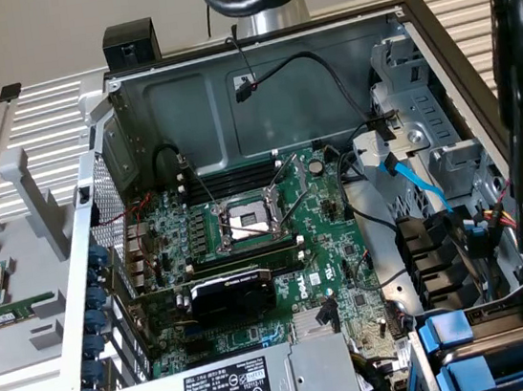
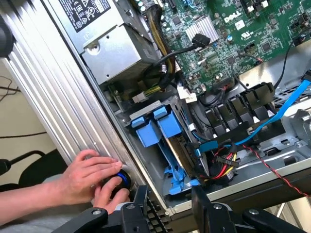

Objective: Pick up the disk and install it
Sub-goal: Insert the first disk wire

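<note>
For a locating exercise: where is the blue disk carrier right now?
The blue disk carrier sits in the computer case's drive bay at the exterior view's lower right, beside the grey power supply.

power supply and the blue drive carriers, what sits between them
Yellow and black cables with a white connector, in the wrist view, between the power supply and the blue drive carriers.
</note>
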